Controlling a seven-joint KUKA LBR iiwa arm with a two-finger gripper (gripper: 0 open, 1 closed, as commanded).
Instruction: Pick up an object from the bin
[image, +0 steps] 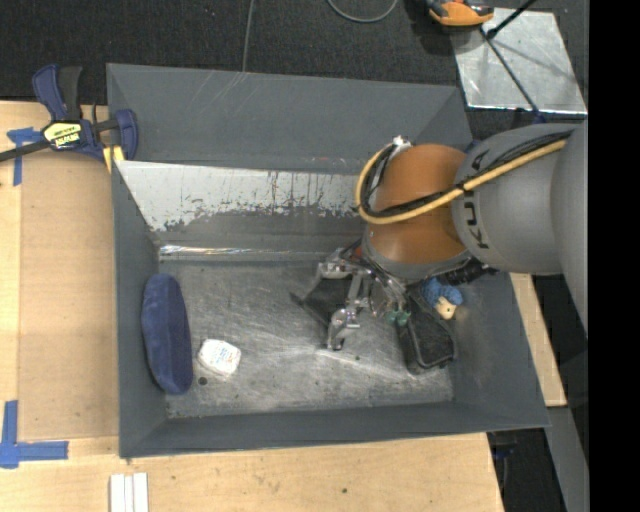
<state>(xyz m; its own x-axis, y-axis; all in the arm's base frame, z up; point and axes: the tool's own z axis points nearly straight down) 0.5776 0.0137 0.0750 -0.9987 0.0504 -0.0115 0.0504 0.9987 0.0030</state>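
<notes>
My gripper (345, 320) hangs low over the middle of the bin floor, under the orange wrist cover. A flat black thing (316, 300) lies right beside it on its left, partly hidden by the gripper's metal parts. To the right of the gripper lies a dark oblong case (428, 343), with a small blue and yellowish thing (442, 300) just behind it near the bin's right wall.
A long dark blue pouch-like thing (166, 332) lies along the bin's left wall, with a small white crumpled thing (219, 357) next to it. The arm and its orange cover fill the bin's back right. Bare floor lies between the white thing and the gripper.
</notes>
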